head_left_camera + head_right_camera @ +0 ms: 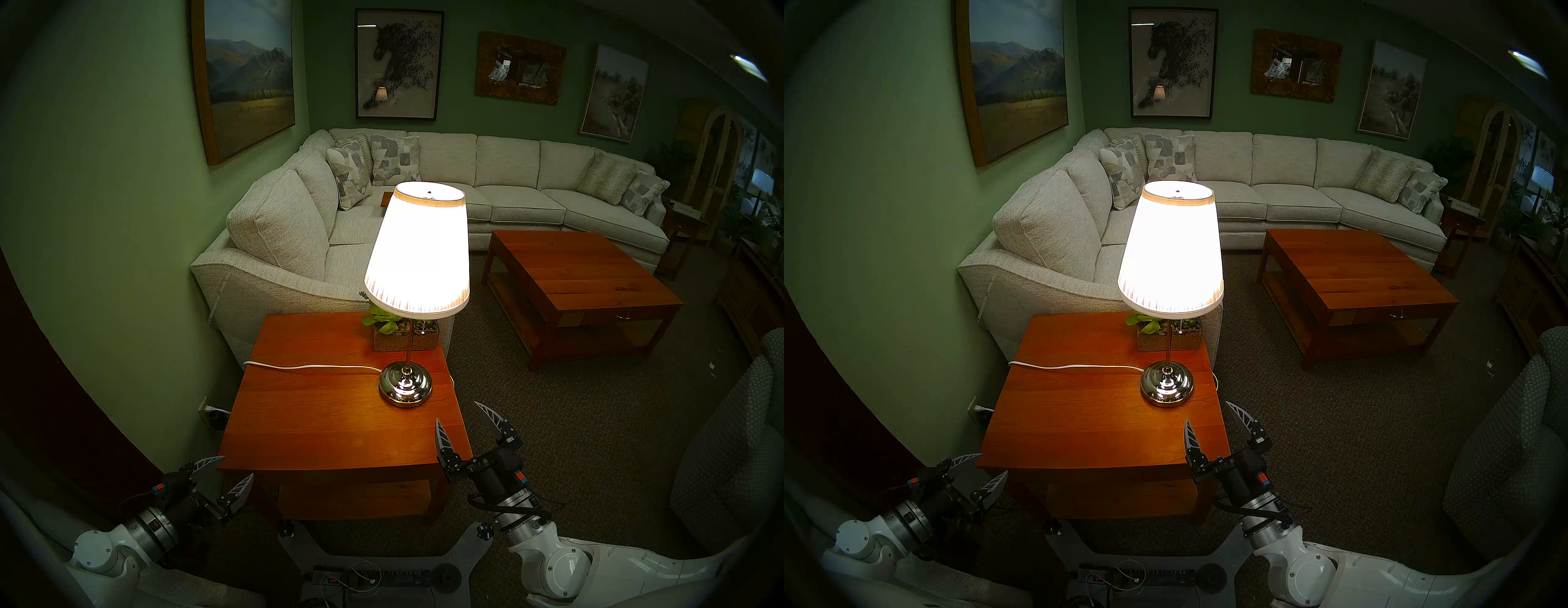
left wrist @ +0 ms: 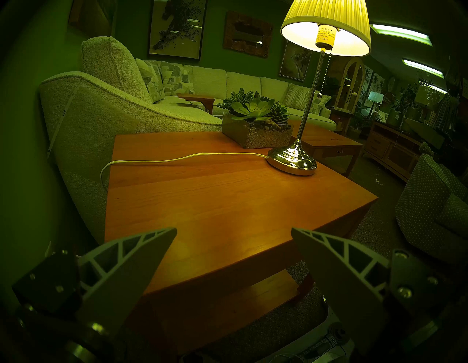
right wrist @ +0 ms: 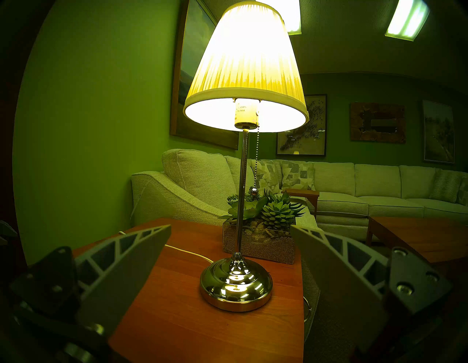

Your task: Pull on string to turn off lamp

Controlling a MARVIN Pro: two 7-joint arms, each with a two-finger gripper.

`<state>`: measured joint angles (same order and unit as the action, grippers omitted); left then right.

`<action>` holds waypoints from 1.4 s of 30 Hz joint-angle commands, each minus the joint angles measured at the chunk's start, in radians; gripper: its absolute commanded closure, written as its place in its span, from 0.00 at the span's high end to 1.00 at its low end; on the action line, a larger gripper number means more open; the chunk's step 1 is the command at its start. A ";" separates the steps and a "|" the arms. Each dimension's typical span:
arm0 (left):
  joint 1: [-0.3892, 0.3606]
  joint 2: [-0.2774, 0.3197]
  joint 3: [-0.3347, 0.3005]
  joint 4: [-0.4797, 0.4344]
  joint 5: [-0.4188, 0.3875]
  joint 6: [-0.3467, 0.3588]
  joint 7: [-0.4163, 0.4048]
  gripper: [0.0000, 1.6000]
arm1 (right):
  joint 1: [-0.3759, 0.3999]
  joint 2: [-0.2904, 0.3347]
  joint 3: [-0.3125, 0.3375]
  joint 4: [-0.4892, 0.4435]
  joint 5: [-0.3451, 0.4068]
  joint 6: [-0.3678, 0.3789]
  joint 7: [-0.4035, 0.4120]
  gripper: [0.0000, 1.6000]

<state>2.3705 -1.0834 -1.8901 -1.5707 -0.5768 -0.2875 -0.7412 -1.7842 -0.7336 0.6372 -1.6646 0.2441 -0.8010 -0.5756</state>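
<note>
Fingers of the right tool (image 1: 464, 420) are spread wide and hold nothing; in the head view the tool hovers near the worktop's (image 1: 322, 416) corner, at about 4 o'clock from the lamp's chrome base. The left tool (image 1: 231, 475) is likewise wide open and empty, off the near left corner, at about 8 o'clock from the base and well apart from the lamp (image 3: 244, 66).

Outward from the right tool, the wrist view looks straight at the domed base and the thin chrome pole rising from it. The lamp is lit, its pleated shade glowing. The string (image 3: 257, 157), a fine beaded chain, hangs from the socket under the shade at about 3 o'clock of the pole, just beside it but apart, and ends in a small ball weight just above the succulent planter (image 3: 258, 243). A white power cord (image 1: 305, 366) runs from the base toward 9 o'clock and off the worktop edge.

The chain looks very light, limp and slippery, likely to swing away if nudged. The best hold is probably low, just above the ball, so the weight stops the fingers sliding off. The pull should go straight down, gently: the lamp seems top-heavy and a sideways tug could tip it.
</note>
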 commanded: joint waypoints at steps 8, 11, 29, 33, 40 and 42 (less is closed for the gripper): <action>-0.002 0.002 -0.005 -0.013 -0.002 -0.004 -0.001 1.00 | 0.025 -0.044 0.076 -0.035 -0.082 -0.070 -0.090 1.00; -0.002 0.002 -0.005 -0.013 -0.002 -0.004 -0.001 1.00 | 0.030 -0.044 0.084 -0.044 -0.089 -0.072 -0.094 1.00; -0.003 0.002 -0.004 -0.011 -0.002 -0.004 -0.001 1.00 | 0.178 -0.123 0.172 0.063 -0.005 -0.039 -0.042 1.00; -0.004 0.003 -0.004 -0.010 -0.002 -0.004 -0.001 1.00 | 0.198 -0.161 0.209 0.098 0.020 -0.019 0.012 1.00; -0.004 0.003 -0.004 -0.010 -0.002 -0.004 -0.002 1.00 | 0.278 -0.218 0.212 0.171 0.073 0.021 0.100 1.00; -0.004 0.003 -0.004 -0.010 -0.002 -0.004 -0.002 1.00 | 0.294 -0.237 0.217 0.187 0.091 0.036 0.130 1.00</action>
<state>2.3700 -1.0831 -1.8875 -1.5653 -0.5763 -0.2874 -0.7414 -1.5978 -0.9015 0.8221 -1.4943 0.3032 -0.7898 -0.5196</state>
